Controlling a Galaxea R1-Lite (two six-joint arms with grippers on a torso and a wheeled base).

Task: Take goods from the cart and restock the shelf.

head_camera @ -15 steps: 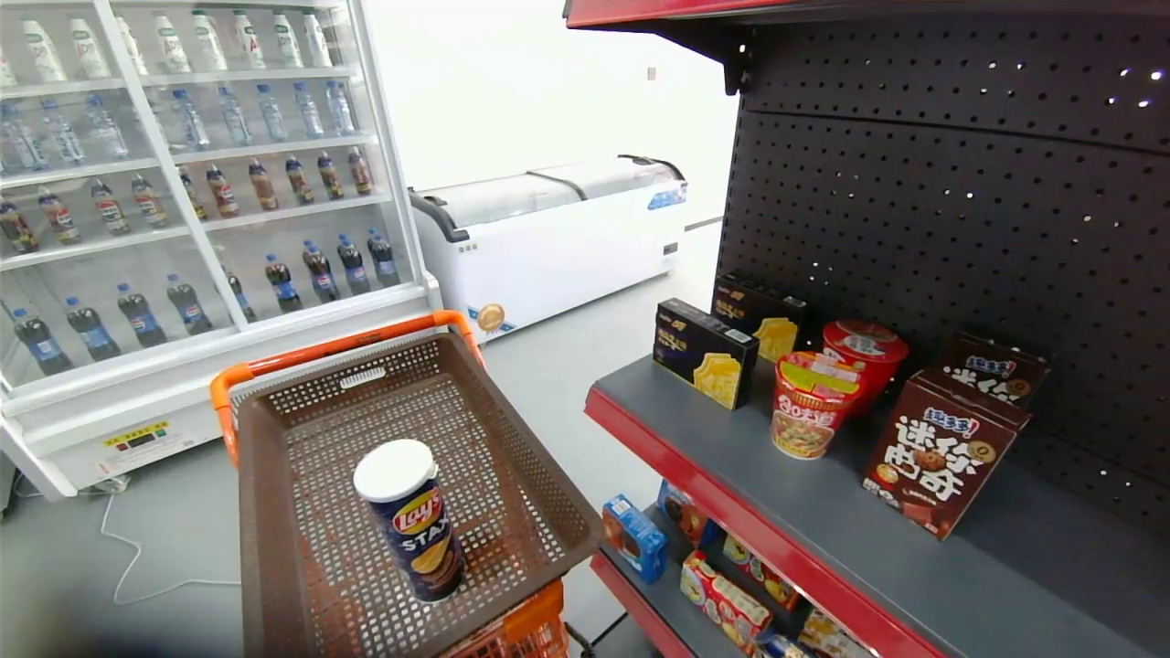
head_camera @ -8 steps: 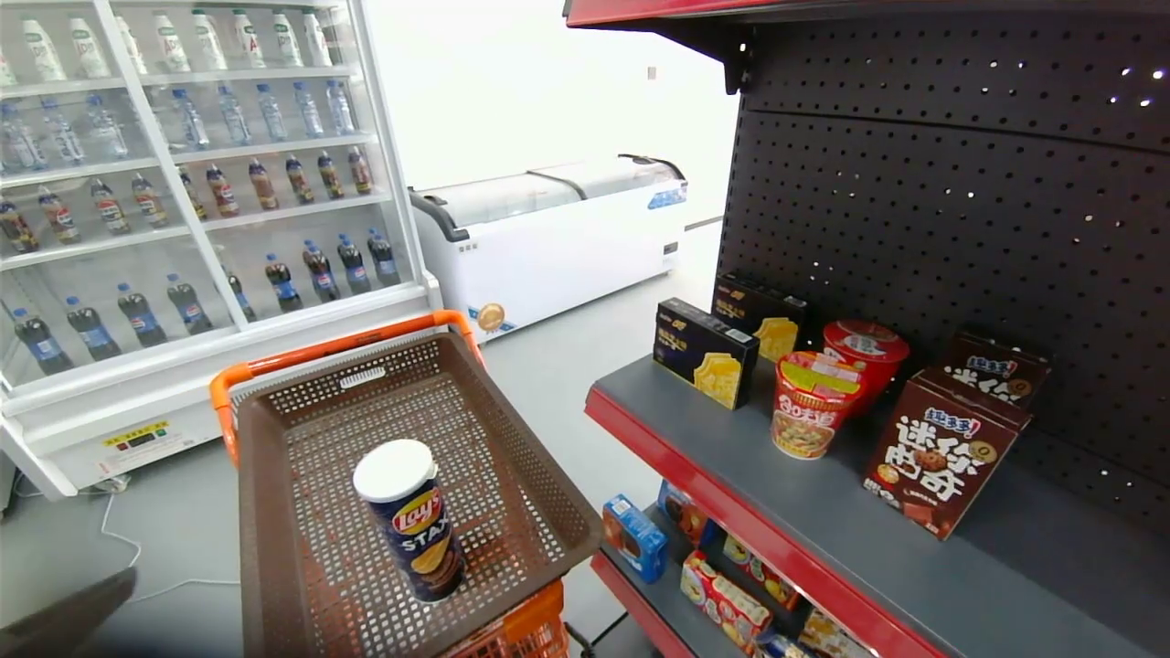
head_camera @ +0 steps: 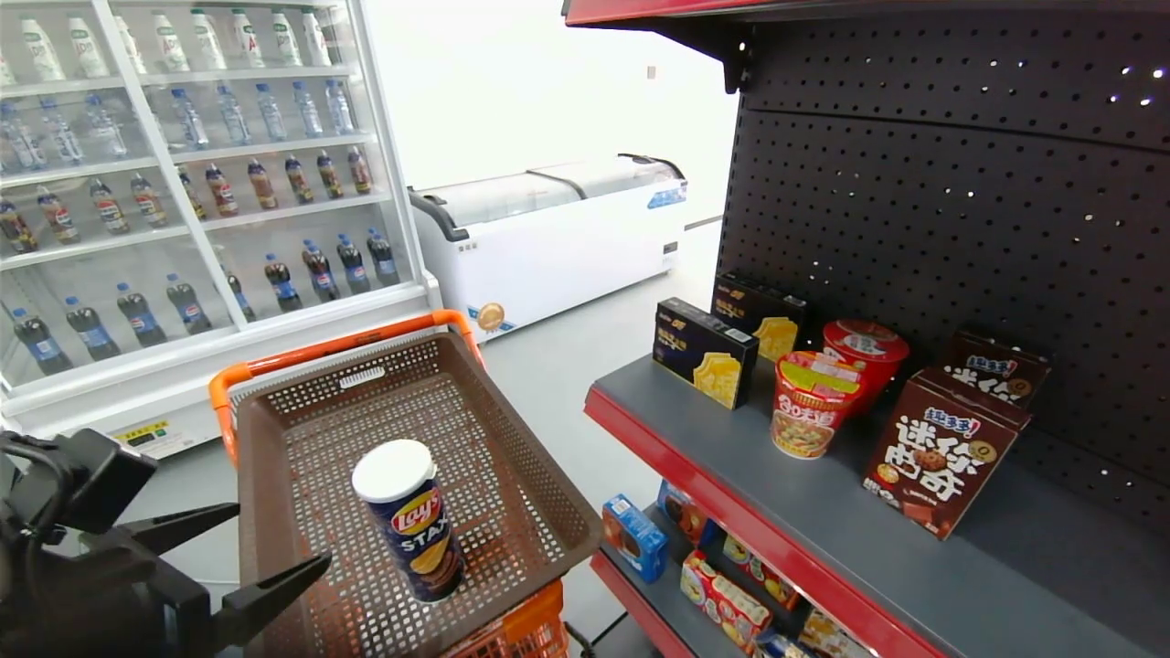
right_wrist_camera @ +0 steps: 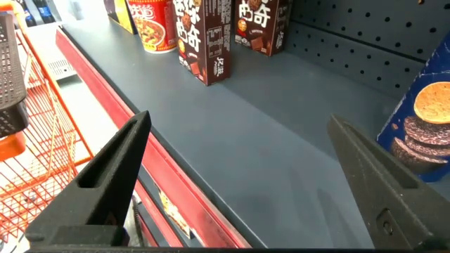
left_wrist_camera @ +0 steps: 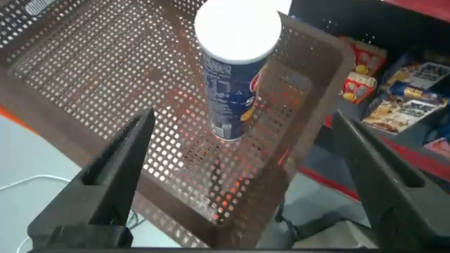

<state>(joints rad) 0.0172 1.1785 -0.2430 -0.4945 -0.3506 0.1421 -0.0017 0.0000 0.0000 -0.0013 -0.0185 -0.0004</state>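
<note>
Chips can (head_camera: 407, 521) stands upright in the brown cart basket (head_camera: 239, 429), ungrasped, as my left pincer (head_camera: 281, 534) hangs wide open just short of it. My right pincer (right_wrist_camera: 238, 121), also open and empty, hovers over a bare stretch of the shelf (head_camera: 823, 539) near the cookie boxes (head_camera: 937, 461). By my reckoning the restocking has barely begun: grasp, lift and placement all remain.

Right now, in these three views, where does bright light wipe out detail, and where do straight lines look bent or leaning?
Head view: the wall above the chest freezer is blown out white, and the drinks cooler uprights lean. Left wrist view: the can lid glares plain white. Right wrist view: the shelf is evenly lit, without glare.
</note>
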